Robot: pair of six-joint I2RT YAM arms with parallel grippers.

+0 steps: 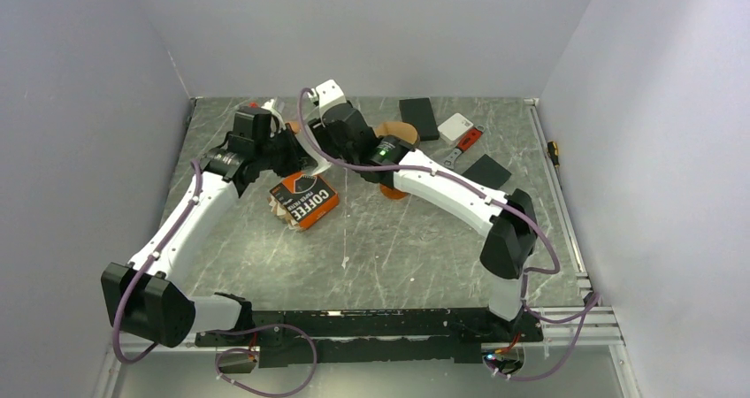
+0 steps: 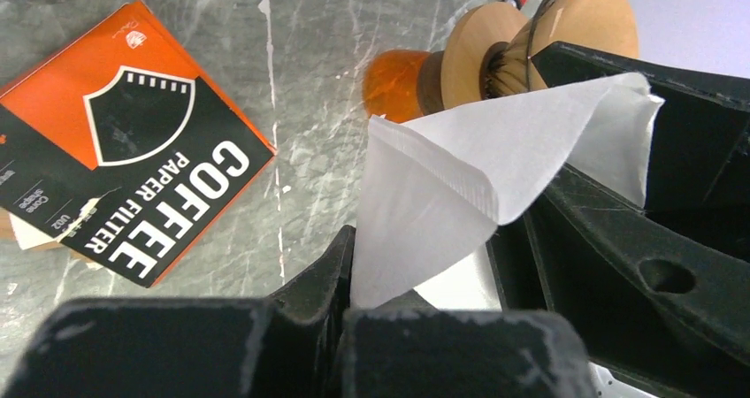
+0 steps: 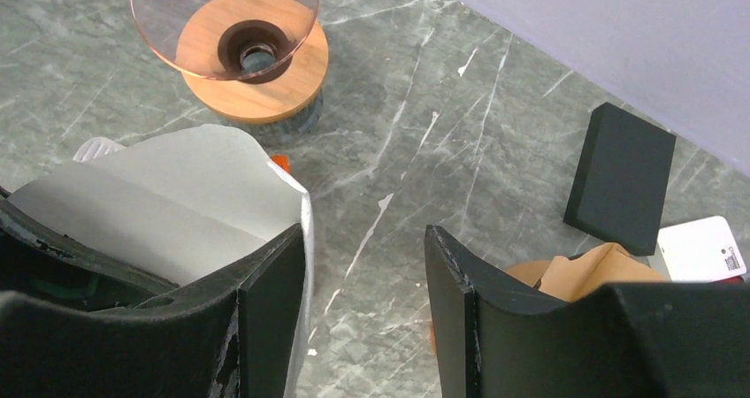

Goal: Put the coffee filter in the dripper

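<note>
A white paper coffee filter (image 2: 442,177) is pinched at its pointed end in my left gripper (image 2: 376,256), which is shut on it, and it fans out upward. In the right wrist view one wall of the filter (image 3: 177,195) lies along the inner side of the left finger, with its edge just past that fingertip. My right gripper (image 3: 364,234) is open and one wall of the filter is between its fingers (image 2: 619,230). The dripper (image 3: 234,35), a clear pinkish glass cone on a round wooden base, stands upright on the table beyond the filter. From above, both grippers meet left of centre, above the box.
An orange and black coffee filter box (image 1: 303,201) lies flat near the left gripper. An orange and wooden piece with a brown paper filter (image 2: 531,44) lies behind the right gripper. Two black blocks (image 1: 418,118) (image 1: 486,171), a white box (image 1: 458,128) and a red-handled tool (image 1: 469,141) sit at the back right.
</note>
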